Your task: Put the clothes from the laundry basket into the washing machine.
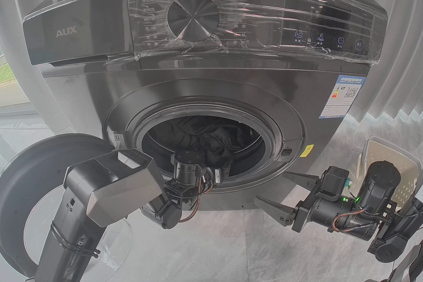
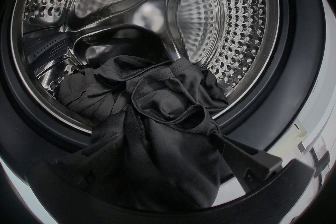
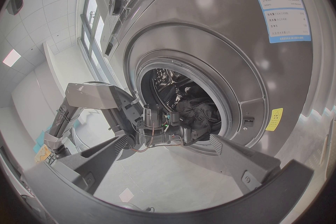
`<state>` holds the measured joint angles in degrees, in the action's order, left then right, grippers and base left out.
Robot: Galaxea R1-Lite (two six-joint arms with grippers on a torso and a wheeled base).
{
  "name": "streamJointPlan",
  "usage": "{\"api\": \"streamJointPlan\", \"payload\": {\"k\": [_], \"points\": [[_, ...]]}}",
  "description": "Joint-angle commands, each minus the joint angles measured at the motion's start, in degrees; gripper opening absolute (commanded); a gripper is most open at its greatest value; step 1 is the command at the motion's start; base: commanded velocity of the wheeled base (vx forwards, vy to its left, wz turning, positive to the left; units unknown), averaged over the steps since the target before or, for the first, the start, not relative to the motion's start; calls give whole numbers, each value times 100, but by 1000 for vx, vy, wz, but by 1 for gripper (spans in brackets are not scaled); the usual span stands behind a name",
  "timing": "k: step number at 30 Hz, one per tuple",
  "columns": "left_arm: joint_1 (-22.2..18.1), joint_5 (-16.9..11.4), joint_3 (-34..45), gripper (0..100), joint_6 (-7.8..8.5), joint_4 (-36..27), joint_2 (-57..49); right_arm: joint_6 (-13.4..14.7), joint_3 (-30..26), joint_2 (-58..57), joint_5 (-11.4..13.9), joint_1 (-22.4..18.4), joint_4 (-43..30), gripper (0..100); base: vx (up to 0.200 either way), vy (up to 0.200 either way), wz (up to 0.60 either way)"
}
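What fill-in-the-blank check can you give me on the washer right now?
The door of the washing machine stands ____. The clothes in the drum are ____ in colour. The right tool holds ____.
Missing words: open; black; nothing.
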<state>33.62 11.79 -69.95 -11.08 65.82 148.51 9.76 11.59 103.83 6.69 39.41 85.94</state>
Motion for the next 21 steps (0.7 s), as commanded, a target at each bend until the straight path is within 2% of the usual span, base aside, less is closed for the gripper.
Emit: {"api": "streamJointPlan", "payload": {"k": [1,5,6,21], "points": [[-40,-10,-186,100,-8,-16,328,-1,1,6,-1,14,1,100,0,0,0],[-75,-10,-335,100,-8,-25,425,-1,18,6,-1,49,10,100,0,0,0],[-75,-10,-379,0,-8,-25,442,-1,27,6,7,58,10,100,0,0,0],[-163,16,-634,0,1,72,258,8,54,-29,-1,137,19,100,0,0,0]]}}
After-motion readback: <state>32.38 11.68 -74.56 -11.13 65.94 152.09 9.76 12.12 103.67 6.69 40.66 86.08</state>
